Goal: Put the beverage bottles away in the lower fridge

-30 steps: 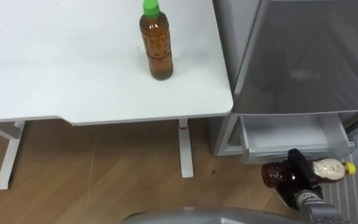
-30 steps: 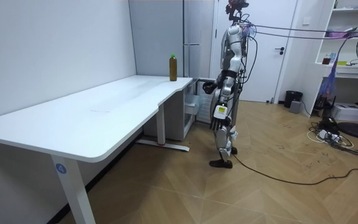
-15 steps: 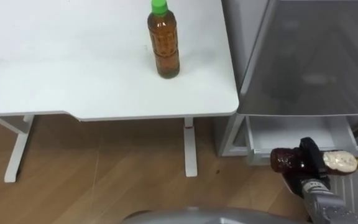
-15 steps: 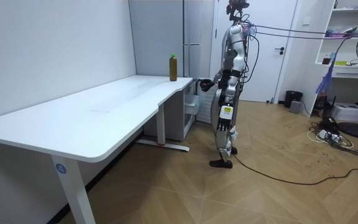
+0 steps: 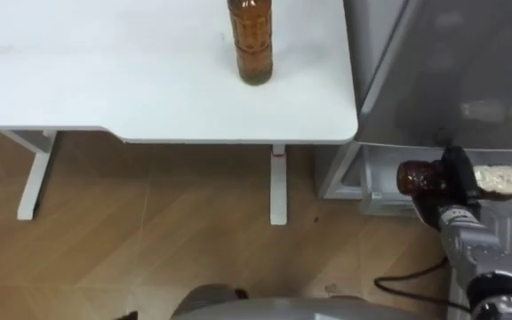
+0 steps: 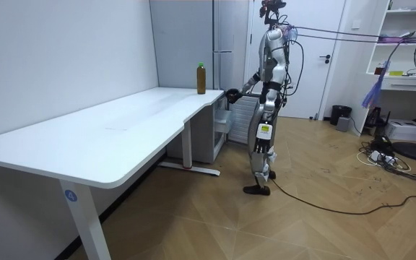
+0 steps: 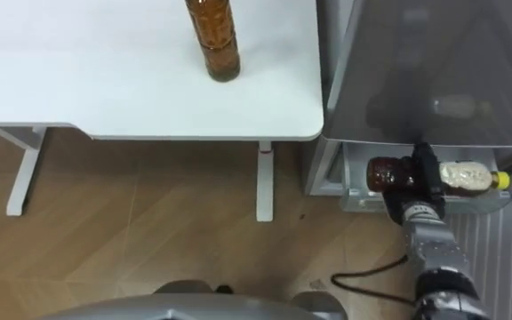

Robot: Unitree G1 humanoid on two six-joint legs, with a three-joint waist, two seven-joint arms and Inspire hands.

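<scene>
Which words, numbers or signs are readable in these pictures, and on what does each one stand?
No text is legible here.
Label on the table bottle: print too blurred to read.
Pale label on the held bottle, in the right hand: too blurred to read.
Round blue sticker on the table leg: its white mark is too small to read.

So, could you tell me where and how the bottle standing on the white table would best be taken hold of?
Probably round the middle of the bottle, fingers wrapping its body from the side facing the robot: it stands upright near the white table's front edge, with free space on both sides.
</scene>
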